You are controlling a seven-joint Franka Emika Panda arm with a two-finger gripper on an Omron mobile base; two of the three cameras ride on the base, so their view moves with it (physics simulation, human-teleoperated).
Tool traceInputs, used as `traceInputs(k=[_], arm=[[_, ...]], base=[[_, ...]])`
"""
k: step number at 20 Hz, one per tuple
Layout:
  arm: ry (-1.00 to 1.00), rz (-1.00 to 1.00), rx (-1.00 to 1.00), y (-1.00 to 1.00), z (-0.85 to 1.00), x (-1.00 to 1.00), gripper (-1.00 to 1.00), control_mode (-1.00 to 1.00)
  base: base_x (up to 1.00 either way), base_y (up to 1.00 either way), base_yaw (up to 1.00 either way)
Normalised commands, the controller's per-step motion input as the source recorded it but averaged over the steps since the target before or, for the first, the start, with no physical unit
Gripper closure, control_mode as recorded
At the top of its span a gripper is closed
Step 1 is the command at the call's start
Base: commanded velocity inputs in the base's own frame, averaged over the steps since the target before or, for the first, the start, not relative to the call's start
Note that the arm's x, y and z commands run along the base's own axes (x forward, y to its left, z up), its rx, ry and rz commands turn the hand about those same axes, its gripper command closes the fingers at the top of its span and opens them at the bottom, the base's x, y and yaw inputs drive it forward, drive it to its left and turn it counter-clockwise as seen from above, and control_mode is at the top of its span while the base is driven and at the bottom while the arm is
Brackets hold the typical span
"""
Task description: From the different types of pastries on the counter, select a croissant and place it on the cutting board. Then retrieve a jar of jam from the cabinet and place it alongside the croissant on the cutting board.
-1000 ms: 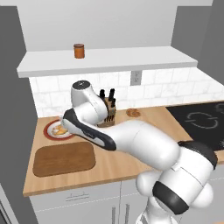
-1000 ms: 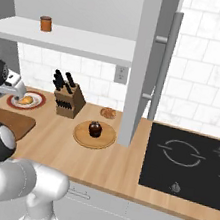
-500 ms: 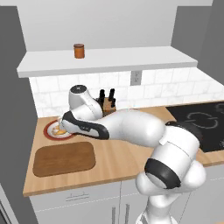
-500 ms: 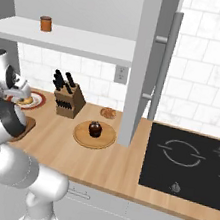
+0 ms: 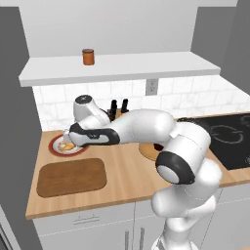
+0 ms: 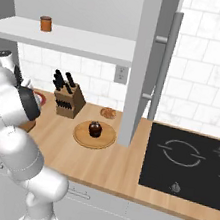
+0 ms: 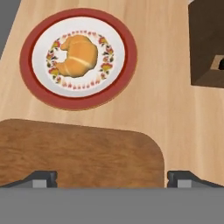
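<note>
The golden croissant (image 7: 78,54) lies on a red-rimmed plate (image 7: 127,65) at the counter's left end, where the left base view shows the croissant (image 5: 68,145) beside my hand. In front of the plate lies the dark cutting board (image 7: 87,153) (image 5: 72,176), bare. My gripper (image 7: 113,179) is open, its tips wide apart above the board's far edge, short of the croissant and holding nothing. The orange-brown jam jar (image 5: 88,56) (image 6: 45,23) stands on the white wall shelf (image 5: 146,66).
A knife block (image 7: 208,43) (image 6: 68,100) stands right of the plate. A dark cupcake (image 6: 94,129) sits on a round light board (image 6: 107,141), a flat brown pastry (image 6: 108,113) behind it. A black cooktop (image 6: 194,166) lies at the right. A grey wall bounds the counter's left end.
My arm has shifted at the elbow, the hand staying low over the plate and the board's far edge. Nothing else has moved.
</note>
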Motion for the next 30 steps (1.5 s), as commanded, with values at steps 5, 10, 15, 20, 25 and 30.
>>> traceInputs(k=[5, 10, 15, 20, 25, 30], arm=[[0.05, -0.03, 0.00, 0.21, -0.20, 0.19, -1.00, -1.00], [0.04, -0.03, 0.00, 0.13, -0.19, 0.20, -1.00, -1.00], [0.02, -0.04, 0.00, 0.16, -0.17, 0.30, -1.00, -1.00], [0.01, -0.02, 0.00, 0.19, -0.24, 0.37, -1.00, -1.00], [0.00, 0.00, 0.00, 0.09, -0.16, 0.41, -1.00, -1.00], [0.00, 0.00, 0.00, 0.03, -0.19, 0.48, -1.00, -1.00]], base=[[0.00, 0.00, 0.00], [0.00, 0.00, 0.00], [0.00, 0.00, 0.00], [0.00, 0.00, 0.00], [0.00, 0.00, 0.00], [0.00, 0.00, 0.00]])
